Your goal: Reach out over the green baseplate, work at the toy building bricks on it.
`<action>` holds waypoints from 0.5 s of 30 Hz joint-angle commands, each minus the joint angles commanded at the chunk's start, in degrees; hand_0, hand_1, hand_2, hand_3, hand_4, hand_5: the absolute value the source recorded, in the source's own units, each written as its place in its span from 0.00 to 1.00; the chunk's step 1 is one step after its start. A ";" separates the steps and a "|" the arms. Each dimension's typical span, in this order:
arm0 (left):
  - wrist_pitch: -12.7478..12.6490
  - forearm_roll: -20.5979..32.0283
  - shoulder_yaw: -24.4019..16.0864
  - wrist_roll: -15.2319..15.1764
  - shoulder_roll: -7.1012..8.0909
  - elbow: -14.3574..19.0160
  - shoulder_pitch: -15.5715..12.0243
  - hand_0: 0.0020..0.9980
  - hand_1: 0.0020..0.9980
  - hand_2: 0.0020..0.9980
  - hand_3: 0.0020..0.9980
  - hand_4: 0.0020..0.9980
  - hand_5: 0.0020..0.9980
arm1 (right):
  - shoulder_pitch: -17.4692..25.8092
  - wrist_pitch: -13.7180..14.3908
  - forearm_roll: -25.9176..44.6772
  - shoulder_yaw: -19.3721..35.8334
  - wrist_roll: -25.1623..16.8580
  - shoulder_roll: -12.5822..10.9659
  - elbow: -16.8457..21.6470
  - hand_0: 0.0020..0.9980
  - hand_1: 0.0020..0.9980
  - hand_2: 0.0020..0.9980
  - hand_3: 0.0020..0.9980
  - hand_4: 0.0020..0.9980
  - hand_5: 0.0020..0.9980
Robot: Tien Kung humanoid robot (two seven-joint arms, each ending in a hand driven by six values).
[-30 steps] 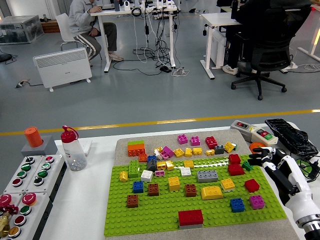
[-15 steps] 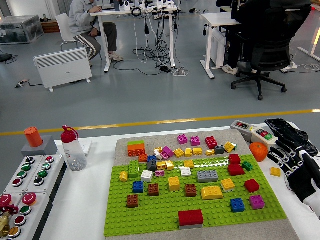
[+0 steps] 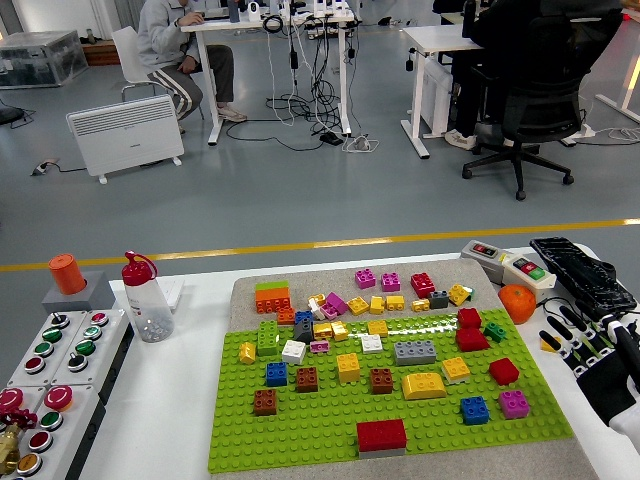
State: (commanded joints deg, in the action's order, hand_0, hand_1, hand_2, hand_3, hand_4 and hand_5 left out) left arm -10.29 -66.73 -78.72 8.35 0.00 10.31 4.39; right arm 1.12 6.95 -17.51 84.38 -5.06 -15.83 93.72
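**Dozens of toy bricks dot green baseplate as robot hand hovers at its edge**

One robot hand, the right hand [image 3: 600, 355], hangs over the white bench [image 3: 185, 400] just off the right edge of the green baseplate [image 3: 330, 430], its black-and-white fingers [image 3: 562, 330] spread and holding nothing. Nearest the camera on the baseplate sits a wide red brick [image 3: 381, 435]; beyond it lie a blue brick [image 3: 474, 409] and a magenta brick [image 3: 514, 403] toward the plate's right side, with brown bricks [image 3: 265, 401] to its left. Farther in, a large yellow brick [image 3: 424, 384] and a grey brick [image 3: 414, 351] sit near the plate's middle. Behind the baseplate's far edge, more bricks rest on a beige mat [image 3: 330, 282], among them an orange-and-green stack [image 3: 271, 296]. An orange ball [image 3: 517, 302] lies just beyond the plate's far right corner, beside a small button box [image 3: 510, 265]. Left of the baseplate stand a clear bottle with a red cap [image 3: 146, 298] and a panel of coloured push buttons [image 3: 55, 375].
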 joint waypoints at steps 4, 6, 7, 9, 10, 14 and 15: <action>0.00 0.05 -0.09 -0.04 0.00 0.00 0.02 0.65 0.68 0.71 0.57 0.29 1.00 | -0.18 -0.29 0.16 0.04 0.26 0.29 -0.11 0.63 0.66 0.67 0.59 0.46 0.49; 0.00 0.07 -0.11 -0.04 0.00 0.00 0.03 0.65 0.68 0.71 0.57 0.29 1.00 | -0.19 -0.54 0.29 0.07 0.53 0.34 -0.14 0.63 0.66 0.67 0.59 0.46 0.49; -0.01 0.10 -0.11 -0.04 0.00 0.00 0.02 0.65 0.68 0.71 0.57 0.29 1.00 | -0.18 -0.78 0.35 0.08 0.83 0.35 -0.15 0.63 0.66 0.67 0.59 0.46 0.49; -0.01 0.17 -0.13 -0.04 0.00 0.00 0.01 0.65 0.68 0.71 0.57 0.29 1.00 | -0.16 -1.29 0.41 0.10 1.50 0.37 -0.15 0.66 0.67 0.67 0.59 0.46 0.50; -0.02 0.20 -0.14 -0.04 0.00 0.00 0.00 0.65 0.68 0.71 0.57 0.29 1.00 | -0.17 -1.59 0.36 0.10 1.96 0.38 -0.13 0.66 0.67 0.67 0.59 0.46 0.50; -0.03 0.38 -0.14 -0.07 0.00 0.00 0.00 0.65 0.68 0.71 0.57 0.29 1.00 | -0.29 -1.92 0.33 -0.02 2.76 0.46 -0.08 0.66 0.67 0.67 0.59 0.46 0.50; -0.04 0.41 -0.14 -0.08 0.00 0.00 0.00 0.65 0.68 0.71 0.57 0.29 1.00 | -0.31 -1.90 0.37 -0.03 2.81 0.47 -0.08 0.66 0.67 0.67 0.59 0.46 0.50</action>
